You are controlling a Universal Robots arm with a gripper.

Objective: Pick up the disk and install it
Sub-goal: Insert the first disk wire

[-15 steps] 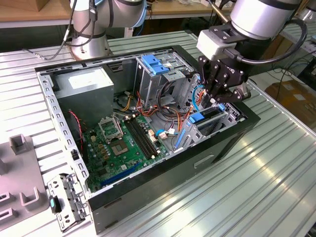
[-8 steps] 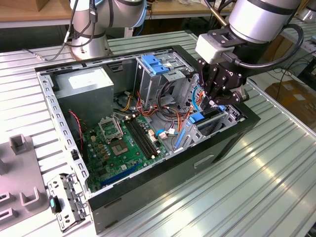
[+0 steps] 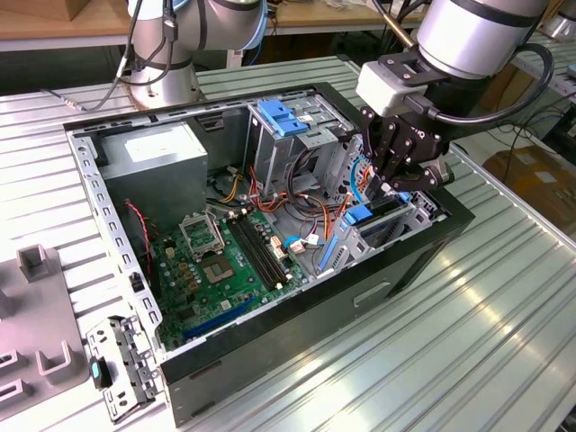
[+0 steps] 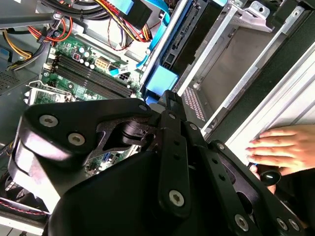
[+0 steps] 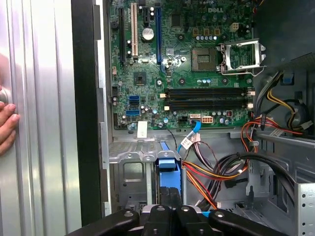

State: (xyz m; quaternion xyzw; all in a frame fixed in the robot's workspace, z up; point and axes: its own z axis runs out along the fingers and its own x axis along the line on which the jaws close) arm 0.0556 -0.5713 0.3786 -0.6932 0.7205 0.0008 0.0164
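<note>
One robot arm (image 3: 477,36) leans over an open computer case (image 3: 297,333) that lies on a ridged metal surface (image 3: 477,351). Its black jaws point down into the corner of the case at the exterior view's right. They are shut just above the disk (image 3: 364,219) and hold nothing (the gap between them looks very small in the first wrist view).

The disk (image 5: 167,169) stands on its edge in a silver metal cage (image 3: 416,216). Its blue rail sticks up just under the jaws. In the second wrist view the blue end of the disk (image 4: 162,81) is close to the tip of the jaws.

Next to the cage is a green board (image 3: 216,261) with lots of little parts on it. Red, orange and yellow wires (image 5: 216,172) run near the disk. A grey metal box (image 3: 157,157) with a white sticker sits at the end of the case on the exterior view's left, well apart from the disk. In both wrist views a person's hand (image 4: 280,147) (image 5: 6,128) rests on the surface just beside the case.
</note>
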